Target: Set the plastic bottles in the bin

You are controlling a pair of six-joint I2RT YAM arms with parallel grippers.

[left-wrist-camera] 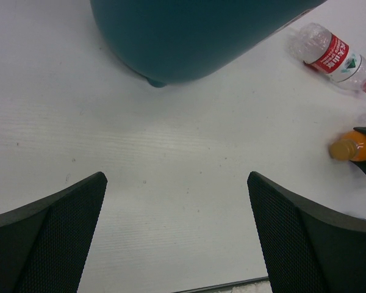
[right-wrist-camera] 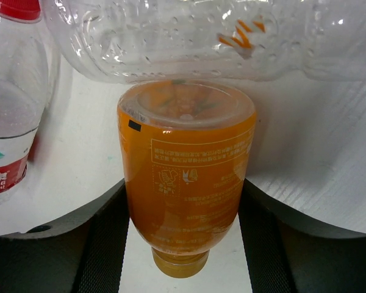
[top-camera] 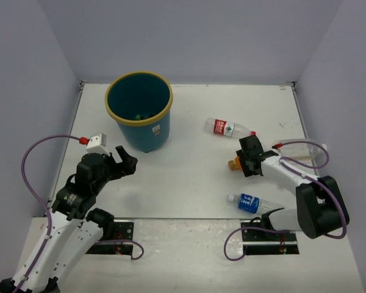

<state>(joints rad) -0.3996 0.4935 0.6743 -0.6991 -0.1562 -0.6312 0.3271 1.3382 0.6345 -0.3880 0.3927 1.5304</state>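
Observation:
An orange bottle [right-wrist-camera: 186, 177] lies on the table between the pads of my right gripper [right-wrist-camera: 183, 189], which press on both its sides; the cap [top-camera: 233, 163] sticks out left of the gripper [top-camera: 245, 160]. Touching the orange bottle's base is a plain clear bottle [right-wrist-camera: 189, 36], which lies to the right [top-camera: 299, 149]. A red-labelled bottle [top-camera: 229, 128] lies just behind, a blue-labelled one [top-camera: 251, 202] nearer the arm's base. The teal bin [top-camera: 152, 131] with a yellow rim stands at the back left. My left gripper [top-camera: 127, 160] hangs open and empty in front of it.
Something green [top-camera: 137, 115] shows at the bottom of the bin. In the left wrist view the bin's wall [left-wrist-camera: 195, 30] fills the top, with bare table under the open gripper [left-wrist-camera: 177, 183]. Grey walls enclose the table on three sides.

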